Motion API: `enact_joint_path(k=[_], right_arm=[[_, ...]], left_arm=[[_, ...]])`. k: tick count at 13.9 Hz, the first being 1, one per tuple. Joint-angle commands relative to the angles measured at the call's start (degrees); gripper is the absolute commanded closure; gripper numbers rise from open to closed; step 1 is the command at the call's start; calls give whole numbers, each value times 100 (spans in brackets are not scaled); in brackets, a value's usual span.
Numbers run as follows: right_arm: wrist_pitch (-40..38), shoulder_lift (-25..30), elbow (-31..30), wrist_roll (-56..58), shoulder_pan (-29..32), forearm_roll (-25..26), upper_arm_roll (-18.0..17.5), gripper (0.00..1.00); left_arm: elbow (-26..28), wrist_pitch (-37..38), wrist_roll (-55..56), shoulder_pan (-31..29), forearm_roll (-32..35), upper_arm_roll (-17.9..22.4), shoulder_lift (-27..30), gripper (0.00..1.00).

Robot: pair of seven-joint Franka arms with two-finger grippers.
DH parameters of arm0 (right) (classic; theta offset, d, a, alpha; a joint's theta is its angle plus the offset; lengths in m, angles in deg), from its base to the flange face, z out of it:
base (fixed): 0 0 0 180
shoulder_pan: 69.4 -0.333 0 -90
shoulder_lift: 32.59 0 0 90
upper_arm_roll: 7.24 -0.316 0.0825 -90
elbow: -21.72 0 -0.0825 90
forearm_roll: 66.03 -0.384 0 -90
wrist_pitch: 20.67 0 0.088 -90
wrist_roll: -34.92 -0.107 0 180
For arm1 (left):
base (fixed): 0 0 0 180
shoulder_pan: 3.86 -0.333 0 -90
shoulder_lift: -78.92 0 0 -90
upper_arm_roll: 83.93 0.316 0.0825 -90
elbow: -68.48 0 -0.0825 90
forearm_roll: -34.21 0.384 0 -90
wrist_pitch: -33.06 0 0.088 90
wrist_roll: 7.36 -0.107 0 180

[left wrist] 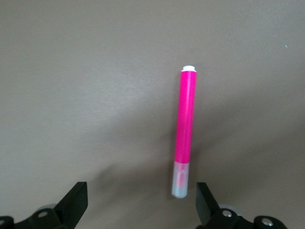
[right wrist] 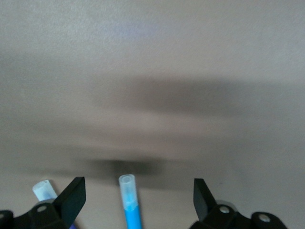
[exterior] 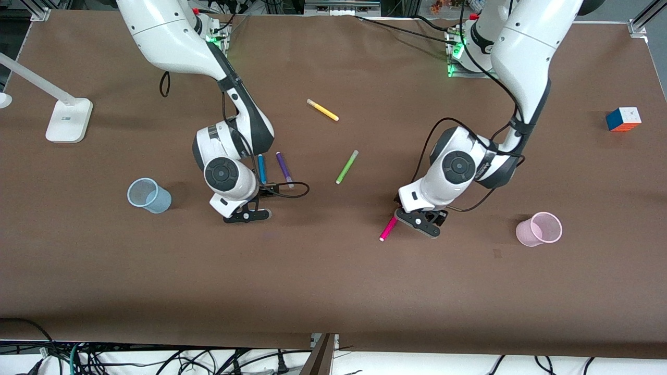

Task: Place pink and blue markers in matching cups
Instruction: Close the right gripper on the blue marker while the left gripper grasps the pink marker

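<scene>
Over the pink marker (left wrist: 185,131) and blue marker (right wrist: 130,204), both grippers' fingers (left wrist: 76,200) spread wide, holding nothing.

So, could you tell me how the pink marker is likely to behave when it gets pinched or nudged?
The pink marker is a slim round barrel lying flat on the table, so a nudge would probably roll it. It looks like rigid plastic, likely stiff and light. Its glossy surface may slip between the open left end effector fingers.

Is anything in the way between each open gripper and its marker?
Nothing visible. The left gripper is open around the magenta-pink felt marker's cap end; the right gripper is open around the blue felt marker. A purple pen lies beside the blue one, outside the fingers.
</scene>
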Motion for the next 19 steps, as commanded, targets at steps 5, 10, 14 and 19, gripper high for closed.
enact_joint_path(k=[5,10,14,19], right_arm=[[541,228,-728,-277,-13,-113,-119,0],[550,290,-826,-241,-4,-105,-128,60],[550,281,-826,-215,-4,-105,-119,97],[523,333,-747,-101,-22,-70,-137,100]], left_arm=[[-132,-368,625,237,229,72,-263,1],[-307,-368,652,254,237,80,-439,24],[-325,-394,827,228,229,89,-501,100],[-413,-290,881,158,176,89,-431,100]])
